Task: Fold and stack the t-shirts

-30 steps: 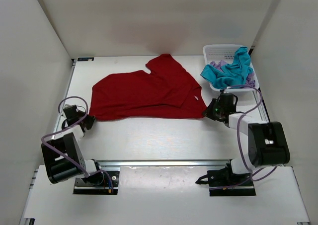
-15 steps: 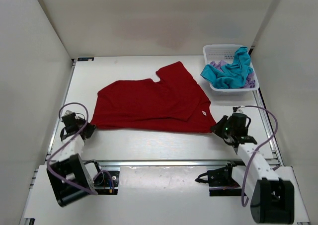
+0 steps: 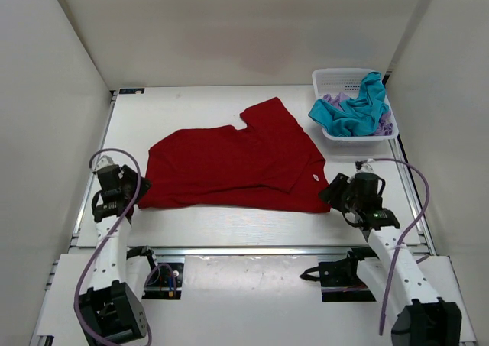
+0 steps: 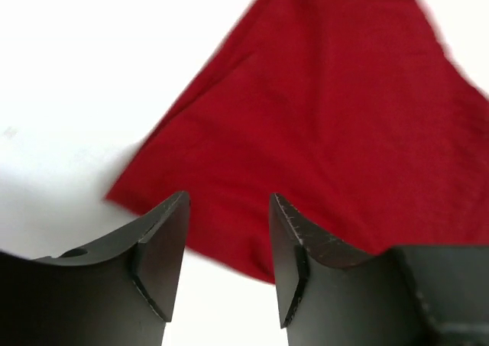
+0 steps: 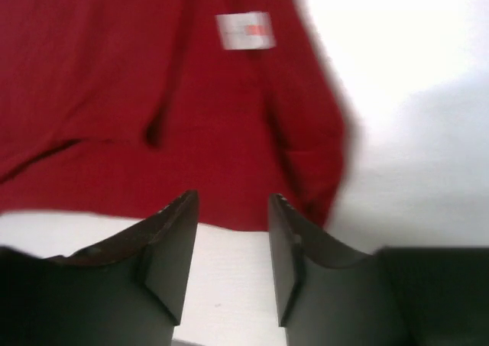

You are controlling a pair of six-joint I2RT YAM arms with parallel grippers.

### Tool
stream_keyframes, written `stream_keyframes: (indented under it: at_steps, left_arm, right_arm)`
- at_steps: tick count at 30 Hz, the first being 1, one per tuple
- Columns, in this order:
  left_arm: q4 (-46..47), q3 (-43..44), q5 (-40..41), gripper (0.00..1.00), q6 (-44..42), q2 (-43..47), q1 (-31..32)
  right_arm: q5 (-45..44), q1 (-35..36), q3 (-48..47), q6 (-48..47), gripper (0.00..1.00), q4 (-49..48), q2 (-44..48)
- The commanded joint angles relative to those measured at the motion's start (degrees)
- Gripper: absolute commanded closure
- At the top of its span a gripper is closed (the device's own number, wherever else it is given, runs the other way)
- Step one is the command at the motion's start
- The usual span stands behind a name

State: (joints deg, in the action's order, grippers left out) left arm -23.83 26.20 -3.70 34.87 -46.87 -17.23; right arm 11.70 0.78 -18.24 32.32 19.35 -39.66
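basket [image 3: 336, 77]: teal shirt [image 3: 353, 111], lavender shirt [image 3: 334, 99] | red shirt [image 3: 229, 163] between left claw [image 4: 229, 208], right claw [image 5: 233, 205] | both spread

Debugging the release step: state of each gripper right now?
Left gripper: jaws open, holding nothing, by a corner of the red t-shirt.
Right gripper: jaws open, holding nothing, at that shirt's near edge.
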Motion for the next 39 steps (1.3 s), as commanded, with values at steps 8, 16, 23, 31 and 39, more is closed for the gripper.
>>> stream_keyframes:
  at_steps: [8, 16, 23, 31, 39]
  left_arm:
    - [11.3, 1.4, 1.8, 0.48, -0.3, -4.8, 12.0]
    - [17.5, -2.4, 2.4, 0.49, 0.4, -6.7, 19.1]
    - [21.6, -8.5, 0.8, 0.51, 3.2, -3.7, 22.8]
    - [19.5, -10.8, 5.6, 0.52, 1.9, 1.2, 29.7]
    - [20.3, -11.9, 2.7, 0.53, 2.0, 2.7, 26.6]
  right_arm:
    - [-7.4, 22.2, -12.0, -1.9, 0.70, -13.0, -23.2]
    - [0.8, 19.1, -12.2, -0.3, 0.54, -25.0, -35.7]
    - [1.9, 20.8, -12.3, 0.5, 0.57, -27.9, -38.4]
    - [5.4, 18.1, -12.0, 1.1, 0.78, -30.3, -41.8]
    - [5.0, 19.5, -22.0, 0.0, 1.00, -26.5, -47.5]
